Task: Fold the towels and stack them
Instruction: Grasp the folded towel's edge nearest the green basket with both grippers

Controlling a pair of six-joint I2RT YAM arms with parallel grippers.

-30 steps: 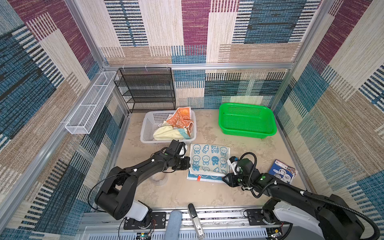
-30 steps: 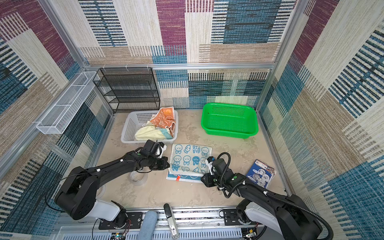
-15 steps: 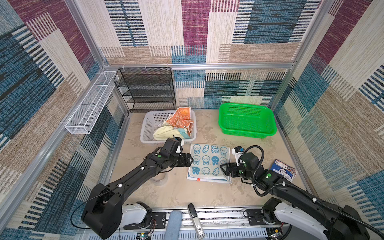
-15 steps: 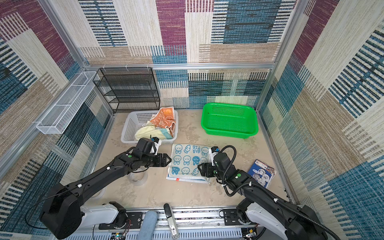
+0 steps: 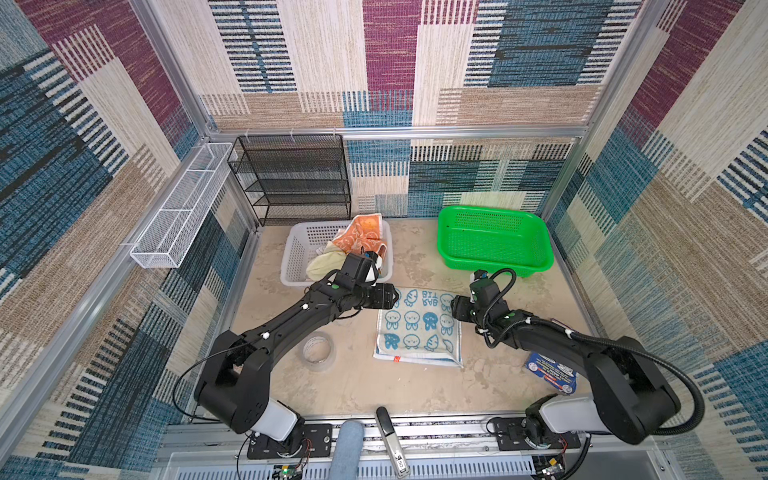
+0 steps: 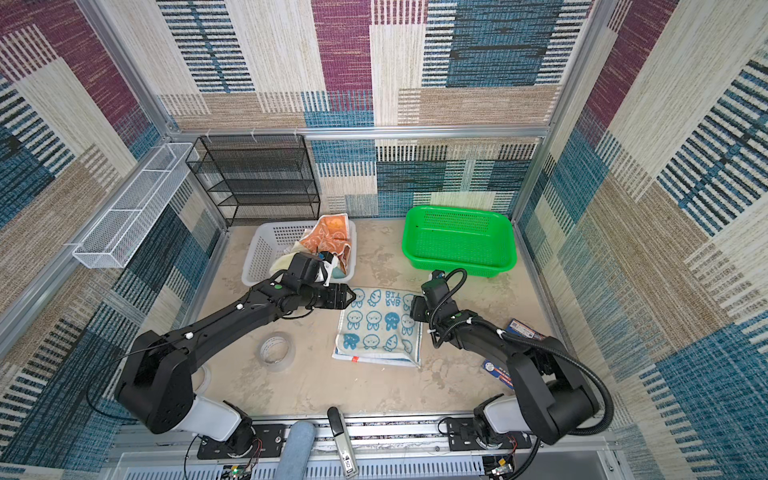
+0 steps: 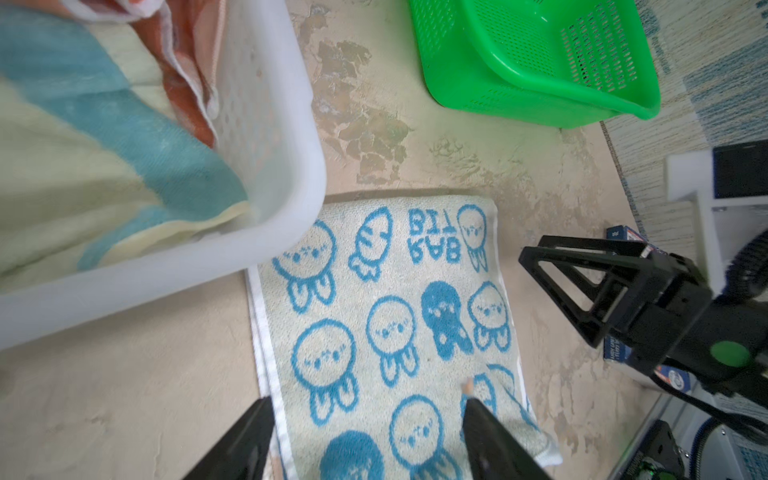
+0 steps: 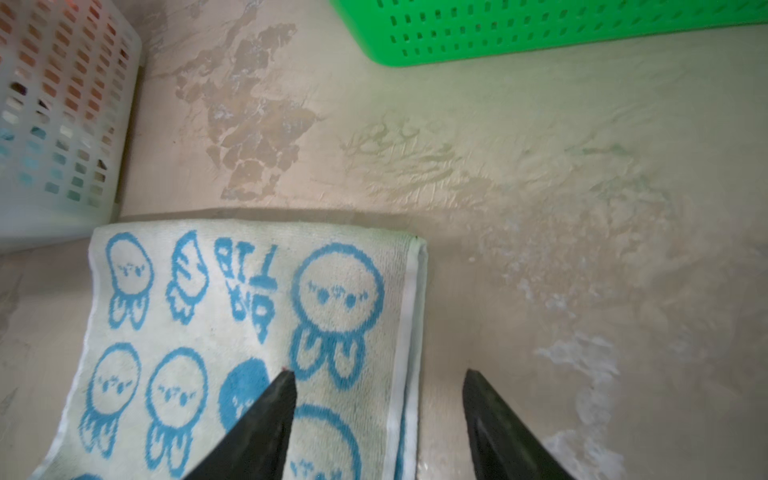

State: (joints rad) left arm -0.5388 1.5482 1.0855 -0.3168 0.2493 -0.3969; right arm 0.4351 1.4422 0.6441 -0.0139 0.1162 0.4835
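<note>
Your bunny towel (image 5: 419, 328) is lying folded on the table (image 5: 353, 386). Left claw (image 5: 395, 297) and right claw (image 5: 454, 309) are both spread wide at its edges, empty.

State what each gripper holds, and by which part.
Nothing is held. The left gripper and the right gripper both stand open over the folded bunny towel, which lies flat.
</note>
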